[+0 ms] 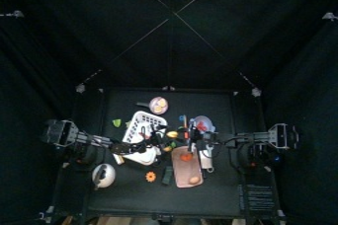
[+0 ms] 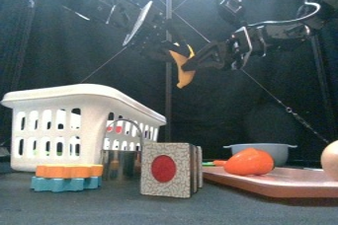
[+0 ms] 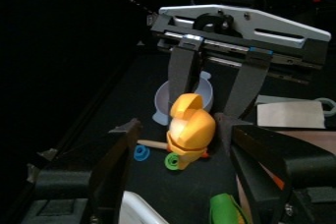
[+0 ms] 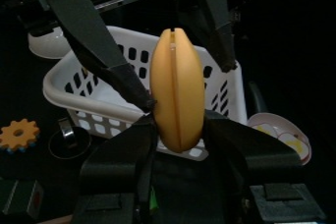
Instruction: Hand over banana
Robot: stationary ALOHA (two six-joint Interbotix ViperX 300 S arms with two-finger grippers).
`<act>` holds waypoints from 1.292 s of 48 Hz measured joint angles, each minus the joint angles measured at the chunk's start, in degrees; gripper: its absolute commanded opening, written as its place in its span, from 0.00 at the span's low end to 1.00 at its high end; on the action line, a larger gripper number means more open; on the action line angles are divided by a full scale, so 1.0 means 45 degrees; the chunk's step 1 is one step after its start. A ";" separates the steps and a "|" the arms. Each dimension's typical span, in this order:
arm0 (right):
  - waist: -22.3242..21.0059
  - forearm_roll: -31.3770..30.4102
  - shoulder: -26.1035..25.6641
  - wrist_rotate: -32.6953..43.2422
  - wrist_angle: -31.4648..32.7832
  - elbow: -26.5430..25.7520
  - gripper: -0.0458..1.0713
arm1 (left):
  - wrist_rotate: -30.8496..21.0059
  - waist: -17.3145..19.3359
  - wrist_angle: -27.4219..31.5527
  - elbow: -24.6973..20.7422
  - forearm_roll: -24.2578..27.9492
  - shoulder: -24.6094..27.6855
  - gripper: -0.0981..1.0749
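The yellow banana (image 2: 183, 65) hangs in mid-air above the table between both arms. My right gripper (image 4: 179, 135) is shut on the banana (image 4: 179, 85) and holds it upright. In the left wrist view the banana (image 3: 188, 128) sits at the tips of the right gripper's fingers (image 3: 179, 71). My left gripper (image 3: 184, 135) is open, with its jaws on either side of the banana and a gap showing on one side. In the front view the left gripper (image 2: 161, 43) comes from the left and the right gripper (image 2: 214, 55) from the right.
A white basket (image 2: 79, 120) stands at the front left, with an orange gear (image 2: 66, 173) before it. A block with a red dot (image 2: 165, 168) is in the middle. A blue bowl (image 2: 258, 157) and a cutting board (image 2: 278, 182) lie at the right.
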 measured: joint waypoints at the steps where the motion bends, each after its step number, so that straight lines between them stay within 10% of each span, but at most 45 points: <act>1: -0.0020 0.0000 0.0000 0.0039 0.0000 0.0000 0.58 | 0.0020 0.0000 0.0020 0.0000 0.0020 0.0000 0.82; 13: 0.0000 -0.0176 0.0000 -0.0039 0.0000 0.0000 0.59 | 0.0020 -0.0059 0.0078 0.0000 0.0078 0.0000 0.68; 44: 0.0078 0.0020 0.0039 0.0020 0.0020 0.0000 0.89 | 0.0039 -0.0078 0.0566 0.0020 0.0000 0.0078 0.68; 62: 0.0059 0.0156 0.0020 0.0000 0.0020 0.0117 0.89 | 0.0039 -0.0234 0.1289 0.0215 -0.0234 0.0059 0.68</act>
